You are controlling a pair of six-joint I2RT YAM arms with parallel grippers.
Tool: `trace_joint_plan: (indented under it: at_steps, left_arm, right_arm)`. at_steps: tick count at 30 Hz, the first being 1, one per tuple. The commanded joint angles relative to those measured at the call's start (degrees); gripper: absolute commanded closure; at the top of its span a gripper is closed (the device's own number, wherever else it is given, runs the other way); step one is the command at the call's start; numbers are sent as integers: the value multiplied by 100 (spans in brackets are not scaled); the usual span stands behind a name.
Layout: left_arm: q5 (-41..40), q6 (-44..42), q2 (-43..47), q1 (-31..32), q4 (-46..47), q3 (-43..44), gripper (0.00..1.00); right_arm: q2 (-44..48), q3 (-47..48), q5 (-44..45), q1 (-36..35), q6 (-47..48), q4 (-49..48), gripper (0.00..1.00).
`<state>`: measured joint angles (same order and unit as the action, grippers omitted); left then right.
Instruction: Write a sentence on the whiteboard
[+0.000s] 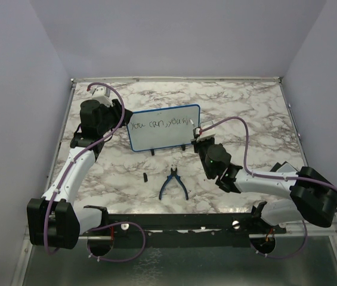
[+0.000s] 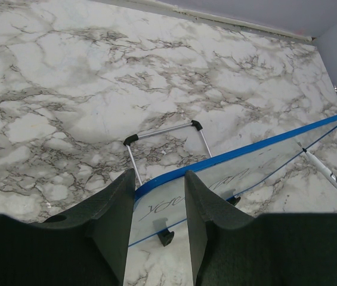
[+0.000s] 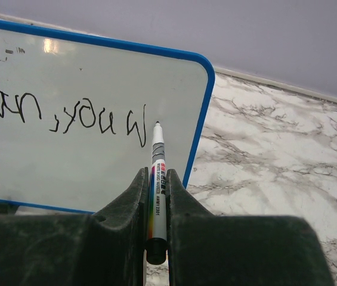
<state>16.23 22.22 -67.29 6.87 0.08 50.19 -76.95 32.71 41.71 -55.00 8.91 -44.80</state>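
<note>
The whiteboard [image 1: 163,136], white with a blue frame, stands upright mid-table on black feet [image 2: 166,235]. The sentence [image 3: 67,113] on it reads "you can, you w" in black; it also shows in the top view [image 1: 156,124]. My right gripper [image 3: 157,173] is shut on a white marker [image 3: 157,149], whose tip is at the board just right of the "w". In the top view my right gripper [image 1: 199,142] is at the board's right end. My left gripper [image 2: 160,179] is part shut, its fingers gripping the board's top left corner [image 2: 150,186]; in the top view it [image 1: 122,119] is beside the board's left edge.
Blue-handled pliers [image 1: 173,183] and a small black cap [image 1: 146,177] lie in front of the board. A wire support leg [image 2: 162,131] sticks out behind the board. Grey walls enclose the marble table [image 1: 246,113] on three sides.
</note>
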Motion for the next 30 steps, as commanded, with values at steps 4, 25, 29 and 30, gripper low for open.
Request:
trace_joint_plan:
  at_steps: [4, 25, 29, 30]
  left_arm:
    - [188, -18, 102, 20, -31, -71, 60]
    - [161, -24, 102, 21, -29, -72, 60]
    - [159, -23, 102, 24, -30, -71, 60]
    - [161, -23, 106, 22, -27, -71, 60]
  right_arm:
    - [-141, 163, 68, 49, 94, -267, 99]
    - [162, 4, -271, 104, 80, -150, 99]
    - [439, -76, -295, 104, 81, 49, 99]
    - [472, -90, -250, 107, 87, 65, 99]
